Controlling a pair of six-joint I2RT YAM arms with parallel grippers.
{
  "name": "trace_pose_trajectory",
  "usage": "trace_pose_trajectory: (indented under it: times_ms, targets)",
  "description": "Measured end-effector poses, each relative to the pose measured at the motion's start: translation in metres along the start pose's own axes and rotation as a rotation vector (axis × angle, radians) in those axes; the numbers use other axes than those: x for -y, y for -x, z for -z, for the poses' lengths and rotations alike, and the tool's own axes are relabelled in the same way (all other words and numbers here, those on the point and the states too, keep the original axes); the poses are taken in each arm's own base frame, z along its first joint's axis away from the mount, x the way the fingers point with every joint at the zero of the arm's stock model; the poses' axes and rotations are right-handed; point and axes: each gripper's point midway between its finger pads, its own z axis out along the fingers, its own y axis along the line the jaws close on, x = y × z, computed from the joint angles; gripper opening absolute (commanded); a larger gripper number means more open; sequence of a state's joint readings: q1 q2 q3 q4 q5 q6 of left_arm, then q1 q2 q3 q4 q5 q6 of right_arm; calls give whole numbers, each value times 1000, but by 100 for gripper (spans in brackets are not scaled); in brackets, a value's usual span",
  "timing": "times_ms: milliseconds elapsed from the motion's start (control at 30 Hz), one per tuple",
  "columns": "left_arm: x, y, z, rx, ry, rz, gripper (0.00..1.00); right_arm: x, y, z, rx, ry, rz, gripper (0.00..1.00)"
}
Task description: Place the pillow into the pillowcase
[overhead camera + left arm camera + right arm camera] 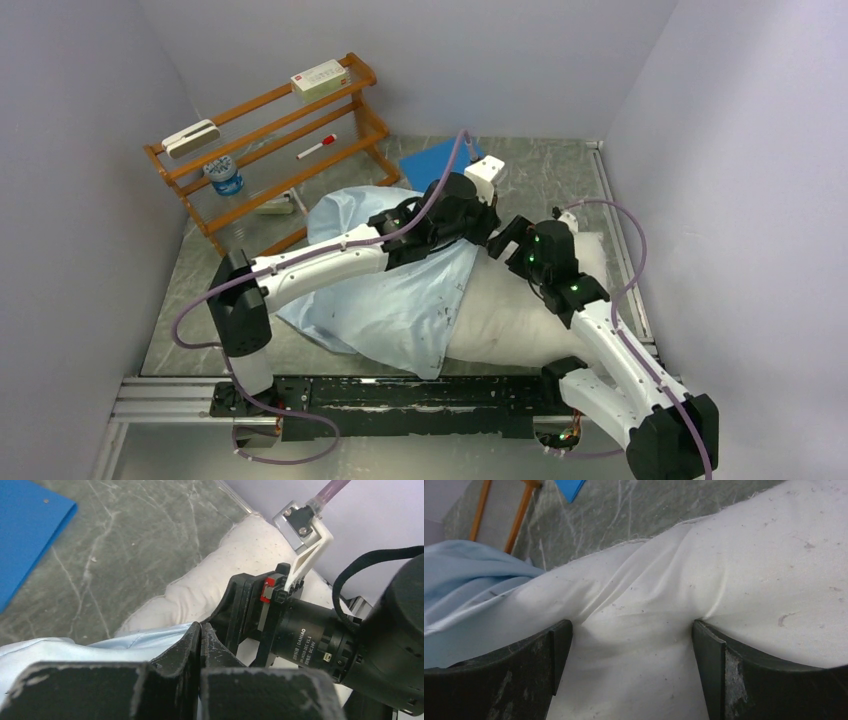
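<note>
The white pillow [520, 310] lies across the table's right half. Its left part is inside the pale blue pillowcase [390, 300]. My left gripper [482, 232] is at the pillowcase's open edge, above the pillow's far side. In the left wrist view the left gripper [201, 626] is shut, with the pillowcase [100, 647] edge running in between its fingers and the pillow [220, 565] beyond. My right gripper [508, 243] is just beside it. In the right wrist view the right gripper [631, 630] stands open and wide, both fingers [559, 645] pressed into the pillow [749, 555], with a bulge between them.
A wooden rack [270, 130] stands at the back left, holding white boxes, a red marker [316, 147] and a blue-and-white cup [225, 177]. A flat bright-blue sheet [430, 165] lies behind the pillowcase. Walls close in on three sides, and a metal rail [400, 395] runs along the near edge.
</note>
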State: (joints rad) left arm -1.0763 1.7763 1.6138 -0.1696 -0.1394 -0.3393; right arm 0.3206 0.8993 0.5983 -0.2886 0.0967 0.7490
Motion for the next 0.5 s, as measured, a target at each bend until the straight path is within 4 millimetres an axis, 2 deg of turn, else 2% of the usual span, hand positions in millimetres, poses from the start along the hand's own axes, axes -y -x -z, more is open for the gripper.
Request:
trace_pose_trajectory:
  times_ms: [167, 233, 400, 500]
  targets:
    - [2, -11, -8, -8, -37, 30, 5, -4, 4, 0, 16, 12, -40, 93]
    - [0, -10, -10, -4, -54, 52, 8, -6, 6, 2, 25, 18, -52, 92]
    - [-15, 2, -18, 1, -56, 101, 35, -17, 16, 9, 63, 70, -34, 93]
    - [-18, 14, -14, 20, -52, 93, 53, -30, 25, 13, 75, 125, 29, 92]
